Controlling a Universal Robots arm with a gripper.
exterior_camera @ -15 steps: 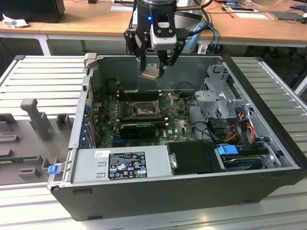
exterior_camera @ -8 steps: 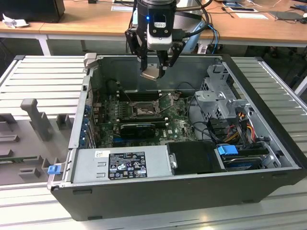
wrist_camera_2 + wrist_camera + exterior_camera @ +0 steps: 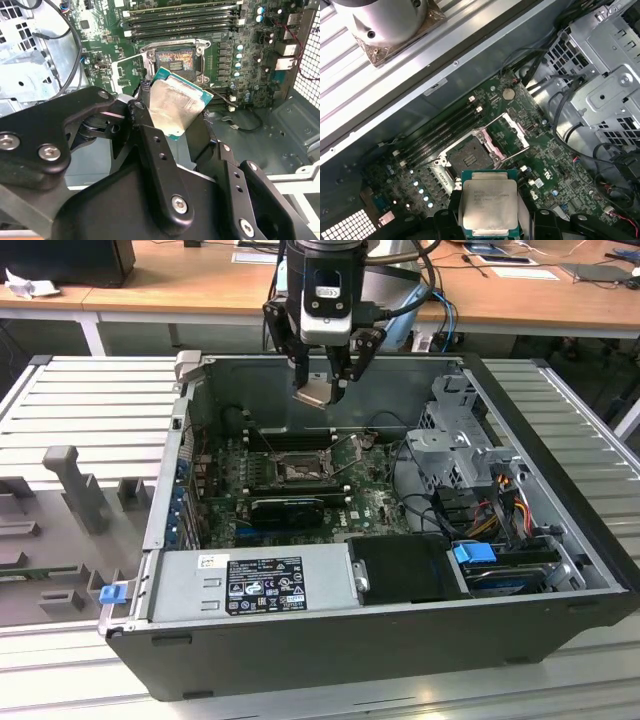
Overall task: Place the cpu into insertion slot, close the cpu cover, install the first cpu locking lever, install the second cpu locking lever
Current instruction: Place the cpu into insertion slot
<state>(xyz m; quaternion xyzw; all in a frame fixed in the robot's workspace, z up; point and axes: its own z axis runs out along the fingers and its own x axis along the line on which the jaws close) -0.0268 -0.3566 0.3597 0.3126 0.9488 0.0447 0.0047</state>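
The cpu (image 3: 489,202) is a flat square with a dull silver face and green edging. It is tilted and held up clear of the board, above the insertion slot (image 3: 465,159). Slot empty: dark centre, silver rim, green board around. The cpu cover (image 3: 519,132) is swung open, lying just beside the slot.

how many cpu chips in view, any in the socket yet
1. The small flat square silver-grey cpu sits clamped in the black gripper above the open case. The square silver-rimmed insertion slot holds none: its dark centre is bare. Hidden spares can't be ruled out.
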